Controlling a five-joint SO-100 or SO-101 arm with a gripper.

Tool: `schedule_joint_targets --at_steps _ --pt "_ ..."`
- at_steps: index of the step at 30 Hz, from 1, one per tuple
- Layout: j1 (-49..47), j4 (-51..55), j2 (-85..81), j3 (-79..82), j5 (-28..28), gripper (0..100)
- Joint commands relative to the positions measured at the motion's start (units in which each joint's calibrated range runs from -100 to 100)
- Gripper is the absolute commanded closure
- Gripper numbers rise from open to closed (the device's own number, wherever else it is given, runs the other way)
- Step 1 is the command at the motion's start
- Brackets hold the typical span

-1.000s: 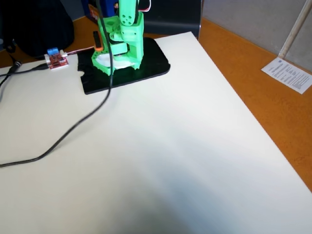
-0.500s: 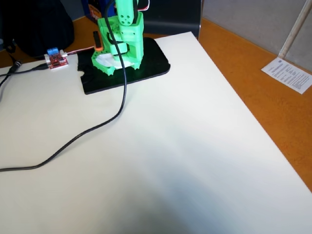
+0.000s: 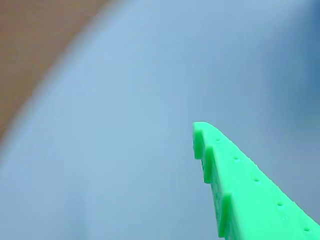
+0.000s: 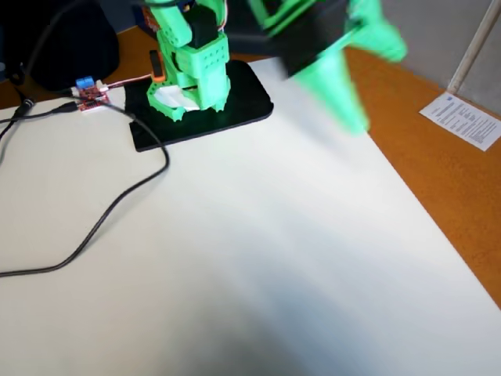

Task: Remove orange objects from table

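Green printed plastic fills the lower right of the wrist view: one finger (image 3: 240, 180) of the pincer, a flat tapering bar with a row of small dimples along its top face and blocky teeth on its left edge, its long axis running from the lower right corner up and left to a blunt tip. Only this one finger shows there, so whether the pincer is spread or pressed together cannot be told. Behind it lies the matte white counter (image 3: 150, 100), badly blurred, with a wedge of orange-brown wooden desk (image 3: 35, 45) in the upper left corner. In the fixed view the pincer (image 4: 344, 86) hangs smeared by motion above the counter's (image 4: 258, 258) far right edge, pointing down and slightly right. That view alone shows the arm's green base (image 4: 192, 66) on a glossy black plate (image 4: 235, 110), a black cable (image 4: 117, 204) curling across the white board, a small red circuit board (image 4: 90, 94) at the upper left, and a printed sheet of paper (image 4: 462, 117) on the desk at right. The fixed view shows a small orange part on the left side of the arm's base.
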Motion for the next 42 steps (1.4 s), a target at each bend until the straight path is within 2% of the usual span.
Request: schedule_joint_targets --at_steps 1,5,7,9,12,14,17,27,42 --pt "17.5 1.4 -18.7 20.6 0.1 48" --pt "25.9 10.4 -36.0 34.6 4.0 48" --pt "27.1 19.7 -40.7 34.5 2.8 48" --pt "26.8 25.8 -43.9 34.5 1.8 48" --pt "21.3 32.6 -45.5 34.6 0.8 48" --pt "20.2 33.0 -45.5 34.6 -7.2 48" --pt "21.3 33.0 -45.5 34.6 -12.0 48" --pt "23.3 33.0 -45.5 34.6 -11.9 48" --pt "19.3 33.0 -45.5 34.6 -11.9 48"
